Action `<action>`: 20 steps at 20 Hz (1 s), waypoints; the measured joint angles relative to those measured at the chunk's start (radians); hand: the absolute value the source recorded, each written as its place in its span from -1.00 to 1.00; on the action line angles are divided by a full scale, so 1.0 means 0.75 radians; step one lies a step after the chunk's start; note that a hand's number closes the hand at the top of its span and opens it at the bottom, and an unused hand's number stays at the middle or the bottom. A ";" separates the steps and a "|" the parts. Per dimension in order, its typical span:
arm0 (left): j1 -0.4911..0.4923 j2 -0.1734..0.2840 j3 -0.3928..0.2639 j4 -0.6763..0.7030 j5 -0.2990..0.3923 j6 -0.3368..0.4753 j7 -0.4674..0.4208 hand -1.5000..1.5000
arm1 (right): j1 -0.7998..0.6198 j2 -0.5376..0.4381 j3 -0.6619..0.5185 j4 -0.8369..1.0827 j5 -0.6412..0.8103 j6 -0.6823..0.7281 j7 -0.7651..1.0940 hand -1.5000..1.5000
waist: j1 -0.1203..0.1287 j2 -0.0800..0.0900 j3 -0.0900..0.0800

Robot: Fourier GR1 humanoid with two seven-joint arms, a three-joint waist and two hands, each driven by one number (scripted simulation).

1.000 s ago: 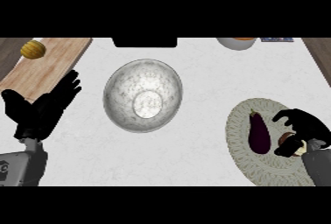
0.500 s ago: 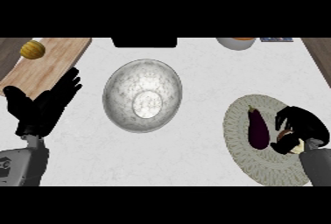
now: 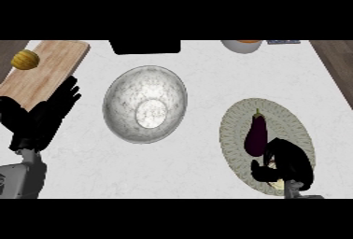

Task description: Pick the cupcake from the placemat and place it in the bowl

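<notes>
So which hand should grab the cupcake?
The right hand. It is already over the placemat, fingers curled beside the eggplant, where the mostly hidden cupcake sits. The left hand rests open to the left of the bowl.

No readable text, labels, brands, numbers or signs are shown anywhere on the counter or on the things that lie on it.
</notes>
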 measured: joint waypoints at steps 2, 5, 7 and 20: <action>0.015 0.002 0.004 -0.012 0.005 -0.002 0.005 0.00 | 0.115 0.072 0.109 -0.120 0.075 -0.054 0.114 1.00 | -0.005 -0.006 -0.002; 0.019 -0.002 0.004 -0.005 -0.001 0.003 -0.006 0.00 | 0.273 0.137 0.317 -0.304 0.192 -0.113 0.278 1.00 | -0.009 -0.002 0.002; 0.010 -0.007 0.001 0.010 -0.003 0.003 -0.013 0.00 | 0.347 0.160 0.474 -0.433 0.278 -0.127 0.391 1.00 | -0.004 0.003 0.003; -0.002 -0.012 -0.012 0.006 -0.002 -0.012 -0.014 0.00 | 0.324 0.071 0.883 -0.700 0.841 -0.004 0.645 1.00 | 0.033 0.010 0.003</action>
